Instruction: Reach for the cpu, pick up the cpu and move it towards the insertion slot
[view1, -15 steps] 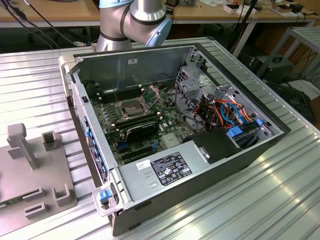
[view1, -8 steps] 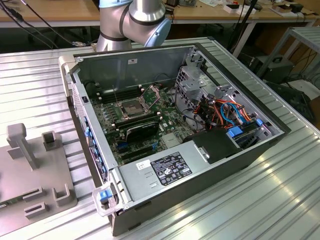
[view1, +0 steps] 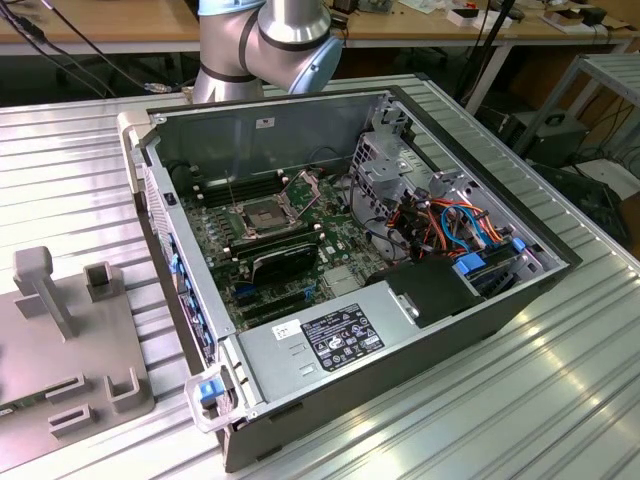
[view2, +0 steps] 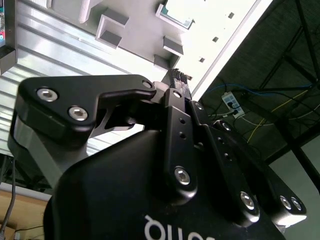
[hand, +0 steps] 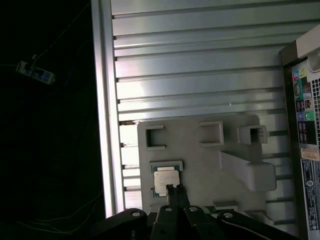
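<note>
Reaching is the step you are in. The cpu (hand: 166, 181) lies flat in a pocket of the grey fixture plate (hand: 210, 165), outside the computer case (view1: 300, 120). In the exterior view the plate sits just beside the case, on the exterior view's left of it. In the first wrist view the gripper (hand: 175, 189) lines up over one edge of the chip, its fingers pressed together with nothing between them, so you hold nothing.

Inside the case, about mid-board, sits the insertion slot (view1: 258, 215), well apart from the chip, with the case wall between the two. Behind the case rises the arm (view1: 265, 40).

As I judge it, a grasp calls for the fingers to part wider than the chip, centre over it and meet its edges squarely. The pocket's rim looks to leave little room beside it.

You cannot tell how high the fingertips hang above the chip, because both wrist views look along the gripper. The gripper's own body covers part of the plate. In the exterior view the plate is cut off at the picture's edge. Whether the slot's frame stands raised or latched cannot be made out.
</note>
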